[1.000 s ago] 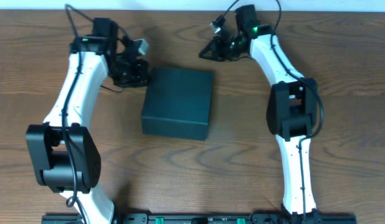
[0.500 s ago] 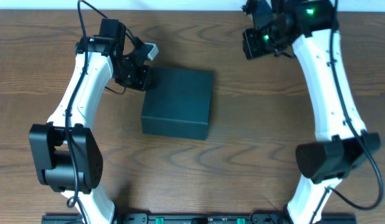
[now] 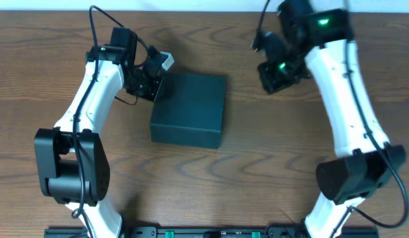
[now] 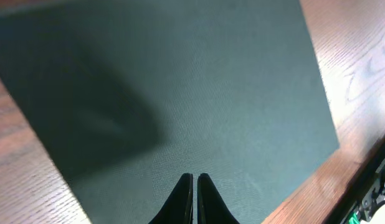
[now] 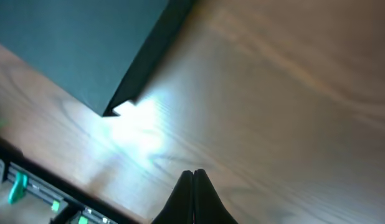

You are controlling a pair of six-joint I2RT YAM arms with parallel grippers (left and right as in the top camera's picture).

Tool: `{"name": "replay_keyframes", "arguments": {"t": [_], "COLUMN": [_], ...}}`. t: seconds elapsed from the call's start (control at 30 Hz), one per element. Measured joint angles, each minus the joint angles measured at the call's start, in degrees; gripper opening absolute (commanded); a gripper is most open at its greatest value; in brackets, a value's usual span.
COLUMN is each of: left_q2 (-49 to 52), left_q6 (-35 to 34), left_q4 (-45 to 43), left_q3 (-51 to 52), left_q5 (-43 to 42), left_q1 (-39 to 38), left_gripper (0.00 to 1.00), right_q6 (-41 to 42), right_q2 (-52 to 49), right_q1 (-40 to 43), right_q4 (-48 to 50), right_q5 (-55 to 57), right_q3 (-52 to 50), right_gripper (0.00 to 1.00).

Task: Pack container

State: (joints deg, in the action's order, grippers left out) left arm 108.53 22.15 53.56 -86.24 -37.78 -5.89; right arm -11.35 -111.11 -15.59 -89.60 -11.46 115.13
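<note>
container (image 3: 188, 109) whole overhead, left end effector (image 4: 194, 180) pinched

No writing, label, brand, number or sign can be read in any view. The box (image 3: 188, 109) shows a plain matte top, and the counter (image 3: 257, 165) shows only wood grain.

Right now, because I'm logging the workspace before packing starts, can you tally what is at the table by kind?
container, dark, lid shut: 1
grippers: 2 (left gripper, right gripper), both holding nothing
Total: 3
</note>
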Motion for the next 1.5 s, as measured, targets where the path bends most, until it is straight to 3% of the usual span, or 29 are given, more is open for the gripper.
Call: {"name": "replay_keyframes", "arguments": {"t": [0.47,0.8,1.03,1.2,1.5], "left_q2": [0.0,0.0,0.0,0.0,0.0], "left_q6": [0.4,0.3,0.3,0.2,0.2], "left_q4": [-5.9,-6.3,-6.3,-6.3,-6.3], "left_q3": [6.6,7.1,7.1,7.1,7.1], "left_q5": [-3.5,-3.8,-3.8,-3.8,-3.8], "left_q1": [0.0,0.0,0.0,0.0,0.0], "left_gripper": [0.06,0.06,0.06,0.06,0.06], "right_q6": [-3.0,0.1,15.4,25.5,35.9], "right_q2": [0.0,0.3,0.4,0.6,0.6], "right_q1": [-11.2,-21.5,-25.1,-28.1,-30.3], "right_q4": [10.8,28.1,39.5,44.0,51.1], "right_q5": [-13.3,-17.5,-3.9,11.9,24.4], "right_q3": [-19.8,-31.3,-36.9,-37.9,-38.0], "right_gripper": [0.01,0.02,0.02,0.02,0.02]}}
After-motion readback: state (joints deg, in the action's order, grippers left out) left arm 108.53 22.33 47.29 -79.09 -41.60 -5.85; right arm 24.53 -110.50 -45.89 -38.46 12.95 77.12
